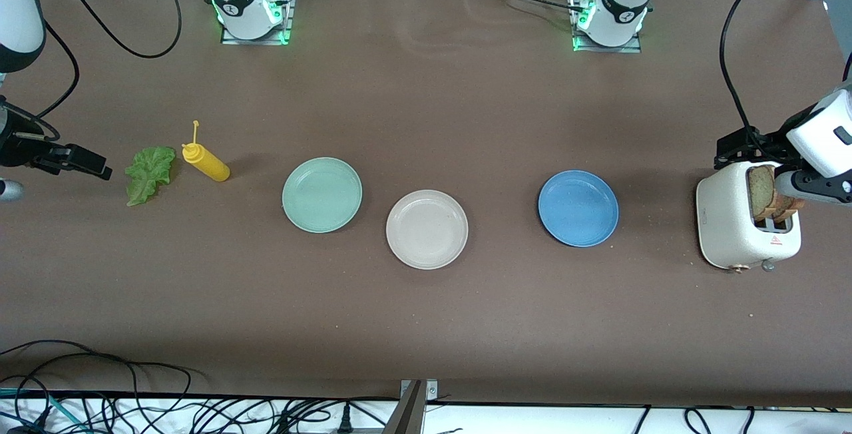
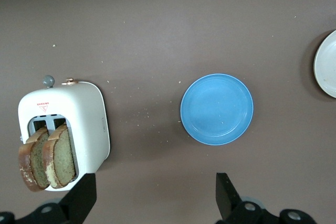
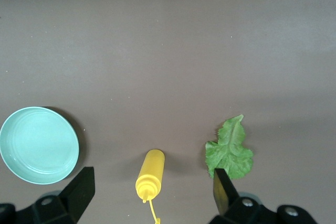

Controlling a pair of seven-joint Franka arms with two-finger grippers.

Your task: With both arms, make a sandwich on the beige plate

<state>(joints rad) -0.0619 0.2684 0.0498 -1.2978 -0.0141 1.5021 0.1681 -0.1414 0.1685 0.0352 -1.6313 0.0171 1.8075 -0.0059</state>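
Observation:
The beige plate (image 1: 426, 229) lies bare near the table's middle; its edge (image 2: 326, 64) shows in the left wrist view. Two brown bread slices (image 1: 765, 198) (image 2: 47, 158) stand in the slots of a white toaster (image 1: 745, 224) (image 2: 73, 124) at the left arm's end. A green lettuce leaf (image 1: 150, 174) (image 3: 229, 150) lies flat at the right arm's end. My left gripper (image 1: 745, 148) (image 2: 156, 192) hangs open over the table just beside the toaster, holding nothing. My right gripper (image 1: 66, 158) (image 3: 152, 184) hangs open and unladen over the table beside the lettuce.
A yellow squeeze bottle (image 1: 206, 162) (image 3: 151, 170) stands upright between the lettuce and a mint-green plate (image 1: 322, 194) (image 3: 39, 145). A blue plate (image 1: 578, 208) (image 2: 217, 109) sits between the beige plate and the toaster. Cables run along the table's near edge.

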